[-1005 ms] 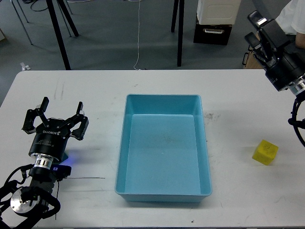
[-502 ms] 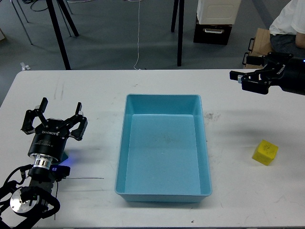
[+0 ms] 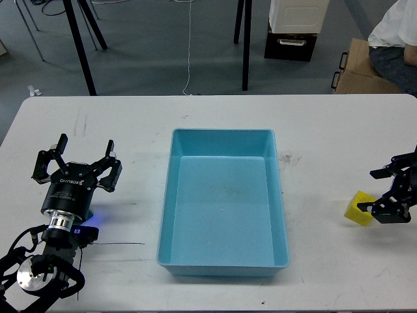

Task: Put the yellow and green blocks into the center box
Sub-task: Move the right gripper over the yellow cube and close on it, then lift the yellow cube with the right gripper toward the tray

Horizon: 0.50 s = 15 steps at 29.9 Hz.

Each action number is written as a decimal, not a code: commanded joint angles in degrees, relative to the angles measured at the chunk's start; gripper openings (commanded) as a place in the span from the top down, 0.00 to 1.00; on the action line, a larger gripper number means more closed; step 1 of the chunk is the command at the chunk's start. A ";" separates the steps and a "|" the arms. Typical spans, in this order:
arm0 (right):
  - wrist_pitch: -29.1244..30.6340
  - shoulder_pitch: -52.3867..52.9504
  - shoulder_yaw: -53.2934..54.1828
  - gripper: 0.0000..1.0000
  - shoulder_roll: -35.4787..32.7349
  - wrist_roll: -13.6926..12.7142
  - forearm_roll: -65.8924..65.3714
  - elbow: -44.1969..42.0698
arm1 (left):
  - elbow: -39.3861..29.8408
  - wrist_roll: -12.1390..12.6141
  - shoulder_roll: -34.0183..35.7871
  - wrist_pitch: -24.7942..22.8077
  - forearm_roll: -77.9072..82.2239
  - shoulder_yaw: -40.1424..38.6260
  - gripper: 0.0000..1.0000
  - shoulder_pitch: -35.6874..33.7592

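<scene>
Since half a second ago the right gripper (image 3: pixel 380 191) has been brought down from the upper right of the view towards the table, where it is now seen at the right edge, directly at the yellow block (image 3: pixel 358 208). Its two dark fingers are spread apart, one above the block and one across the block's lower right side, so that part of the cube is covered; whether the fingers touch the cube cannot be told. The yellow block itself has not been shifted and lies on the white table (image 3: pixel 130 124), well to the right of the light-blue tray (image 3: pixel 223 267) and outside it.

The left gripper (image 3: pixel 83 152) is unchanged: it is held upright over the left part of the table, its fingers opened wide and nothing between them. A small blue glow is seen by the wrist of that arm.

The tray stands at the table's middle, and nothing is seen inside it. The green block is not visible in this view.
</scene>
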 commanded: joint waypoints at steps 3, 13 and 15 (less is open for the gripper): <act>4.81 0.08 -0.22 0.08 3.52 0.00 -0.62 -3.05 | 0.06 0.00 -0.69 0.00 0.00 0.01 0.00 -0.09; 6.84 -0.27 -2.06 0.07 8.18 0.00 -0.97 -5.86 | 0.15 0.00 -0.69 0.00 0.00 -0.07 0.00 -0.18; 6.84 -0.45 -3.03 0.07 8.71 0.00 -0.88 -6.66 | 0.15 0.00 -0.69 0.00 0.00 -0.07 0.00 -0.18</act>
